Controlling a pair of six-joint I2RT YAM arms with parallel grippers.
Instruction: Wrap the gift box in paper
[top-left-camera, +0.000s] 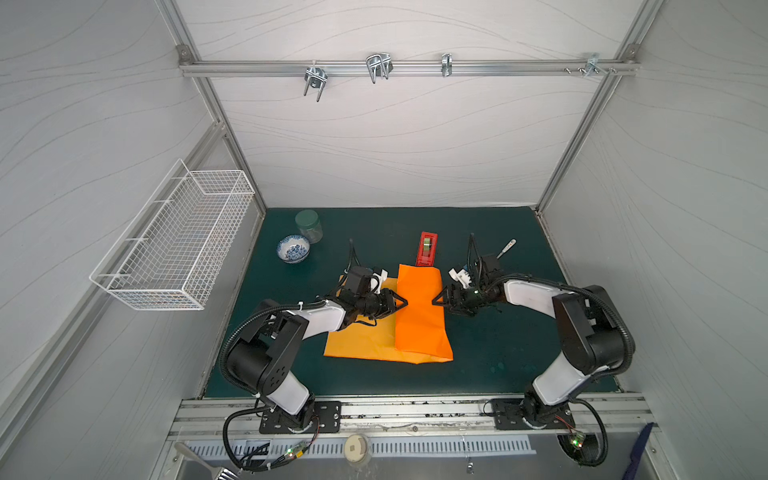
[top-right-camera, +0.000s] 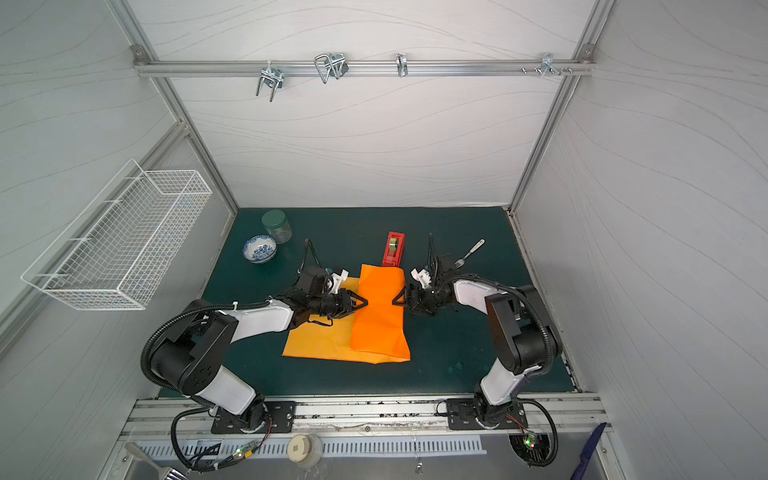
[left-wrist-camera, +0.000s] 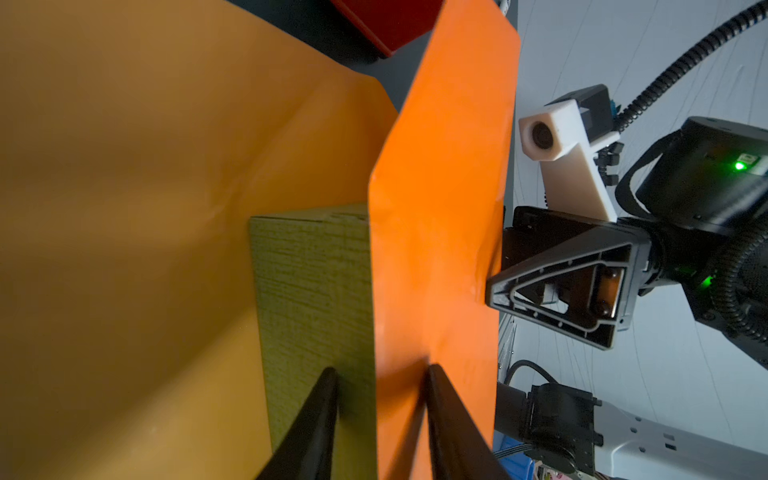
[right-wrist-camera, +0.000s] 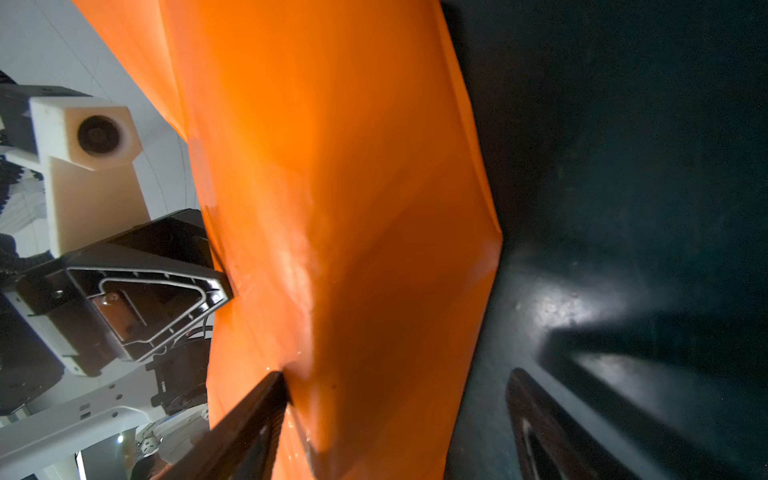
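Note:
The orange paper (top-left-camera: 365, 336) lies on the mat, and its right part (top-left-camera: 419, 316) is folded over to the left. That flap hides the gift box in both top views. The left wrist view shows the yellow-green gift box (left-wrist-camera: 311, 291) under the flap (left-wrist-camera: 440, 208). My left gripper (top-left-camera: 405, 303) (left-wrist-camera: 382, 370) is at the flap's left edge, jaws partly apart. One fingertip (left-wrist-camera: 332, 378) is in front of the box's side and the other on the flap. My right gripper (top-left-camera: 436, 300) (right-wrist-camera: 401, 386) is open wide at the fold's right side. One fingertip (right-wrist-camera: 278, 382) touches the paper (right-wrist-camera: 353, 208).
A red tape dispenser (top-left-camera: 427, 249) lies just behind the paper. A fork (top-left-camera: 507, 248) sits behind the right arm. A blue-patterned bowl (top-left-camera: 293, 248) and a green-lidded jar (top-left-camera: 309, 224) stand at the back left. A white wire basket (top-left-camera: 174, 241) hangs on the left wall.

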